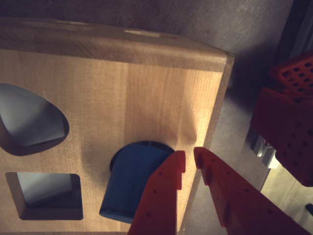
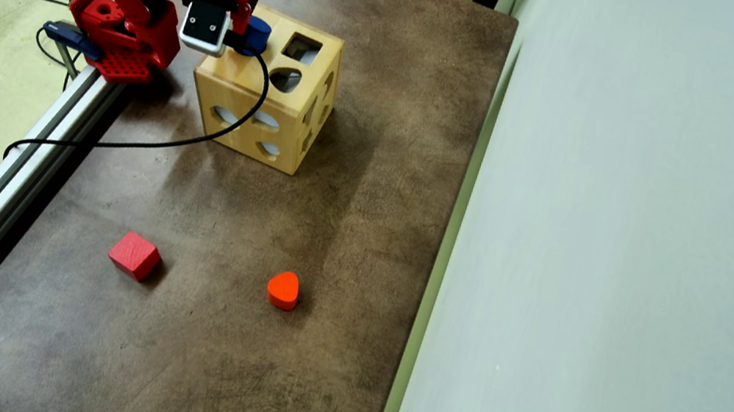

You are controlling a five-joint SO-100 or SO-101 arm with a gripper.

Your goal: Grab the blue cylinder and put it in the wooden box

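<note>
The blue cylinder (image 1: 129, 181) stands tilted in the round hole in the top of the wooden box (image 1: 146, 98), its lower end inside and its upper end sticking out. In the overhead view the cylinder (image 2: 257, 35) pokes up at the box's (image 2: 257, 105) back left corner. My red gripper (image 1: 190, 156) hovers over the box's back left corner. Its jaws are almost closed, with a thin gap and nothing between them. The left finger (image 1: 161, 196) is just beside the cylinder and covers its right side. In the overhead view the wrist hides the fingertips.
A red cube (image 2: 135, 255) and an orange heart block (image 2: 283, 290) lie on the brown table in front. The arm's red base (image 2: 119, 38) and an aluminium rail (image 2: 7, 175) run along the left. A black cable (image 2: 199, 137) loops beside the box.
</note>
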